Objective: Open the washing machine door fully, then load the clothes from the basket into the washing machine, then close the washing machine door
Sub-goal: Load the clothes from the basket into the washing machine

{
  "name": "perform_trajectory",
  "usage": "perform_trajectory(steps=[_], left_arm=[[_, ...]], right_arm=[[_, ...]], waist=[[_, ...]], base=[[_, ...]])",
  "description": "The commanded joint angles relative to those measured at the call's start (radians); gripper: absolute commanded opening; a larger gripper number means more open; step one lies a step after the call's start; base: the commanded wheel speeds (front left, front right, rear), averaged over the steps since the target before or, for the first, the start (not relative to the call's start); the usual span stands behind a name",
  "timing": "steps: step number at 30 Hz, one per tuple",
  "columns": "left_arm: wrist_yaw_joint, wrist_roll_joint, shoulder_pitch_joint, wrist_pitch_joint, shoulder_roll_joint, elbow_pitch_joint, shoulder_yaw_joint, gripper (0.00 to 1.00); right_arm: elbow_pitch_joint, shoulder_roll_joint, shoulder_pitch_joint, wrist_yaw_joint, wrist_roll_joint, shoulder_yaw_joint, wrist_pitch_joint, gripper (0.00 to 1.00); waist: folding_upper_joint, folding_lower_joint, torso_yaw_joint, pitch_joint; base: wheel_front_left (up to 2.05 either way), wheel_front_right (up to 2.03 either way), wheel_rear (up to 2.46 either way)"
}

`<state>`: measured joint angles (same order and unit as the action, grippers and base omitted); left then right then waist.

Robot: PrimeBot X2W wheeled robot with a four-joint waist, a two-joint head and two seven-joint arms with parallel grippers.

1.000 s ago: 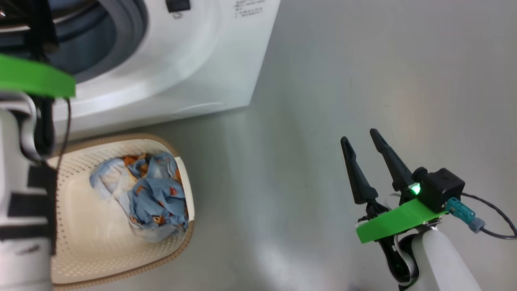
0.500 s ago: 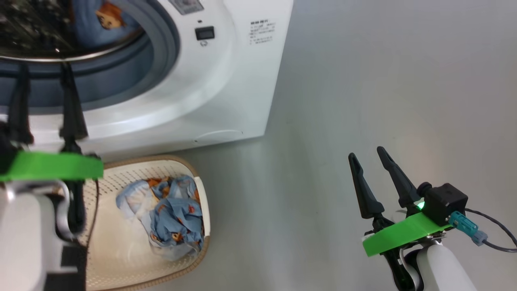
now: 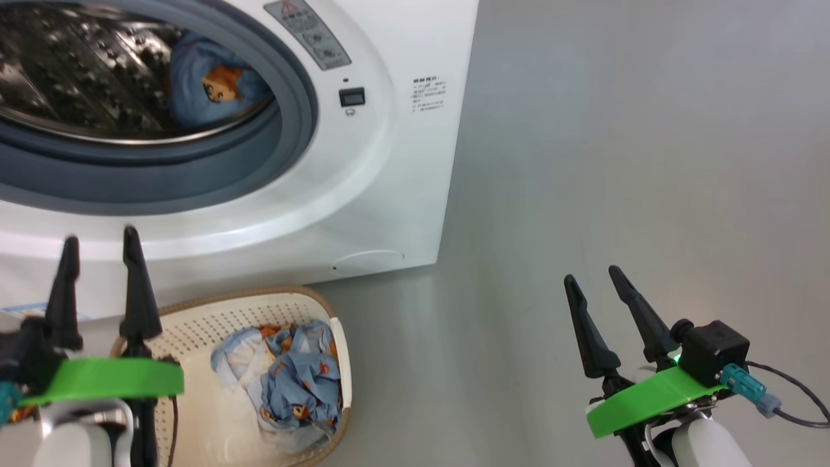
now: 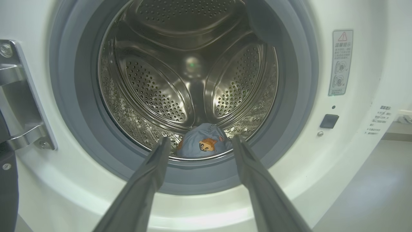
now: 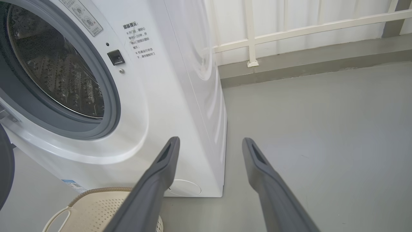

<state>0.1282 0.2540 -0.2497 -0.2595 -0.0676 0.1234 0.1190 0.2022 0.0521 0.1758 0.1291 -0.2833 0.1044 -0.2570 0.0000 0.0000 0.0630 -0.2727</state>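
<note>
Loading stands partway: one blue garment (image 3: 207, 91) lies inside the washing machine (image 3: 389, 194) at 11 o'clock, more clothes (image 3: 292, 383) wait in the basket (image 3: 214, 316) at 7 o'clock, and the left gripper (image 3: 100, 237) and right gripper (image 3: 591, 274) are spread wide and empty, with closing the washing machine door (image 5: 5, 167) yet to do.

White washing machine (image 3: 402, 162), grey-blue seal (image 3: 194, 185), perforated steel drum (image 3: 78, 78); cream perforated basket (image 3: 214, 321), brown woven rim (image 3: 259, 293); blue, orange-printed clothes (image 3: 298, 383).
</note>
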Motion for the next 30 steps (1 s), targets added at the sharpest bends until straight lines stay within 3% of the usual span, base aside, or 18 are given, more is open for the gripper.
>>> perform_trajectory(steps=[1,14,30], left_arm=[[0.002,-0.009,0.018,-0.002,-0.011,-0.036,0.035,1.0],[0.002,-0.015,0.196,-0.002,0.016,-0.071,0.088,1.0],[-0.017,-0.009,0.333,-0.002,0.017,-0.109,0.074,1.0]], right_arm=[[-0.021,-0.002,-0.015,0.002,0.005,0.02,-0.005,1.0],[-0.031,-0.002,-0.066,0.002,0.032,0.014,-0.005,1.0],[-0.081,-0.002,-0.154,0.002,0.058,-0.058,-0.005,1.0]], waist=[[0.0,0.0,0.001,0.026],[0.0,0.0,0.011,0.132],[0.0,0.0,0.006,0.177]], base=[[0.0,0.0,0.0],[0.0,0.0,0.0],[0.0,0.0,0.0]])
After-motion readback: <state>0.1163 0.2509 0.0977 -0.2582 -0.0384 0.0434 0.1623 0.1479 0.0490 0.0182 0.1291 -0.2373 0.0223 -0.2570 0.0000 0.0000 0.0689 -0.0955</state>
